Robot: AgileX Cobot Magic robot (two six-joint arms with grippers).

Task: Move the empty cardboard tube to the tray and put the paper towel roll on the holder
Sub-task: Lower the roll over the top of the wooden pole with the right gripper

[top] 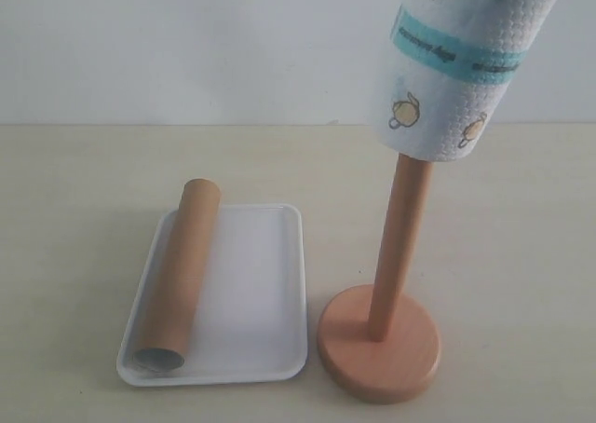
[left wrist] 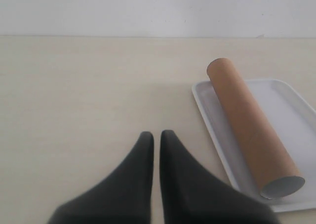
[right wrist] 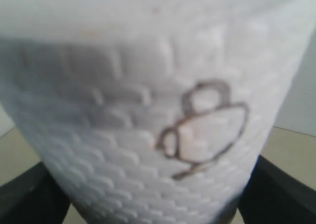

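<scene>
The empty cardboard tube (top: pixel 177 274) lies lengthwise along the left side of the white tray (top: pixel 261 293); both also show in the left wrist view, the tube (left wrist: pixel 249 130) on the tray (left wrist: pixel 291 105). The paper towel roll (top: pixel 456 60) hangs tilted over the holder (top: pixel 396 246), its lower end hiding the dowel's top. My right gripper (right wrist: pixel 155 194) is gripping the roll (right wrist: pixel 148 110), with a black finger (right wrist: pixel 24 197) on each side. My left gripper (left wrist: pixel 156 135) is shut and empty over bare table beside the tray. Neither gripper shows in the exterior view.
The holder's round base (top: pixel 377 344) stands just right of the tray, almost touching its corner. A pale wooden tabletop (top: pixel 84 190) runs back to a white wall.
</scene>
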